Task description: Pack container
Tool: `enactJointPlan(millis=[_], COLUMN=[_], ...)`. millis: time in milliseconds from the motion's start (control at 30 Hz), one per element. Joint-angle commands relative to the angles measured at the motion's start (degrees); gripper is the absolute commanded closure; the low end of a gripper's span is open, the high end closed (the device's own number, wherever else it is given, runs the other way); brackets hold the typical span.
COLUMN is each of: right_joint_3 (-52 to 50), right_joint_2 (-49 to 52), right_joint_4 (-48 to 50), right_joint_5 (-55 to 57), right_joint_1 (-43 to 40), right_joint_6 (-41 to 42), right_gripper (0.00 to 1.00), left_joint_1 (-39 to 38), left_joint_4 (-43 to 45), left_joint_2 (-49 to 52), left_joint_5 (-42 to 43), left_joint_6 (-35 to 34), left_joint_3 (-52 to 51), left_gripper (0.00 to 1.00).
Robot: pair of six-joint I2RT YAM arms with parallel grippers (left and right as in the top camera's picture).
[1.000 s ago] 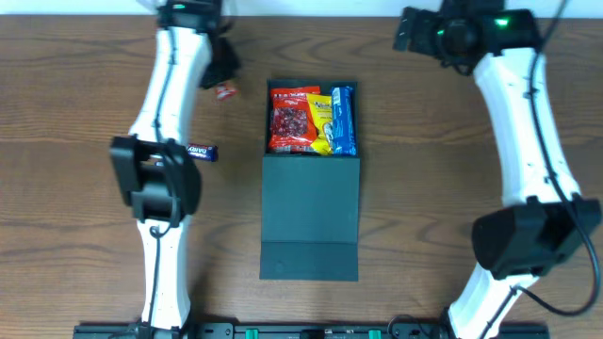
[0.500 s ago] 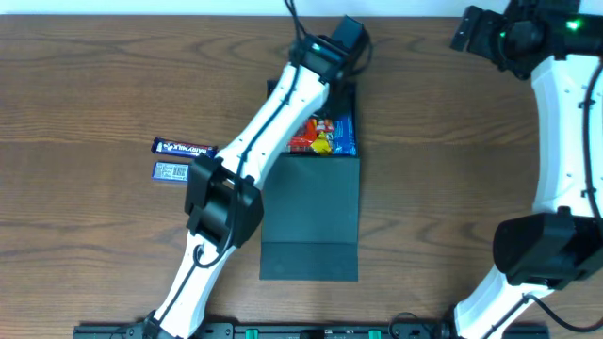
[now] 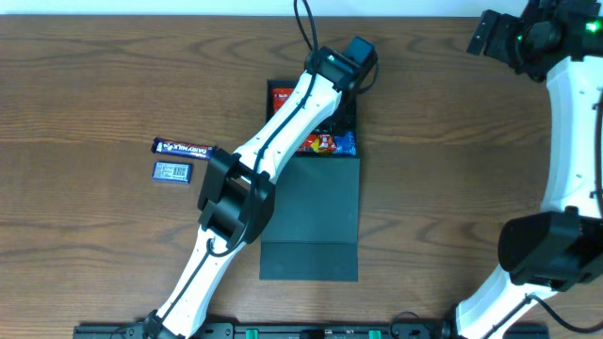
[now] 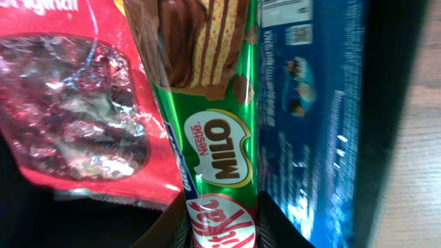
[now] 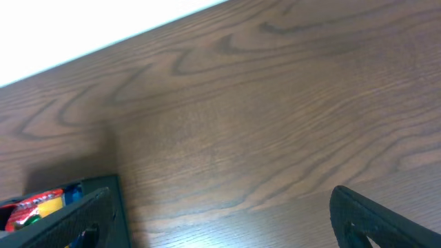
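Container (image 3: 311, 212) sits mid-table, flap lid flat on near side, box open beyond. 2 pkts wait at left: blue-white pkt (image 3: 171, 170) & dark bar (image 3: 184, 148). In box: red bag (image 4: 76, 117), yellow pkt (image 4: 222, 162), blue pkt (image 4: 310, 117). Left gripper (image 4: 220, 209), at far left 1 s ago, now hangs over box, clamped on KitKat (image 4: 222, 226), so drop looks imminent. Right gripper (image 5: 220, 207) far right, fingers apart, empty.

packets (image 3: 325, 144) in container (image 3: 311, 212), seemingly two bars (image 3: 185, 148) left
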Motion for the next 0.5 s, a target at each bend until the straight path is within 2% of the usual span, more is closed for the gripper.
enactJointPlan(millis=[0, 133, 200, 233, 333, 467], right_joint_3=[-0.2, -0.2, -0.2, -0.2, -0.2, -0.2], right_joint_2=[-0.8, -0.8, -0.8, -0.8, -0.8, -0.8], right_joint_4=[-0.1, -0.1, -0.1, -0.1, -0.1, -0.1], right_joint_5=[0.0, 0.0, 0.0, 0.0, 0.0, 0.0], right_joint_1=[-0.4, -0.9, -1.1, -1.2, -1.2, -1.1], right_joint_6=[-1.4, -1.4, -1.4, -1.4, -1.4, -1.4], right_gripper=[0.01, 0.01, 0.01, 0.01, 0.01, 0.01], left_joint_1=[0.5, 0.6, 0.6, 0.6, 0.8, 1.6], left_joint_4=[0.3, 1.1, 0.9, 0.8, 0.6, 0.2], left_joint_2=[1.3, 1.6, 1.6, 1.6, 1.4, -0.3], left_joint_5=[0.2, 0.4, 0.3, 0.2, 0.2, 0.1], left_joint_6=[-1.0, -0.9, -0.9, -0.9, -0.9, -0.9], left_joint_3=[0.9, 0.9, 0.9, 0.9, 1.0, 1.4], left_gripper=[0.75, 0.71, 0.49, 0.41, 0.37, 0.39])
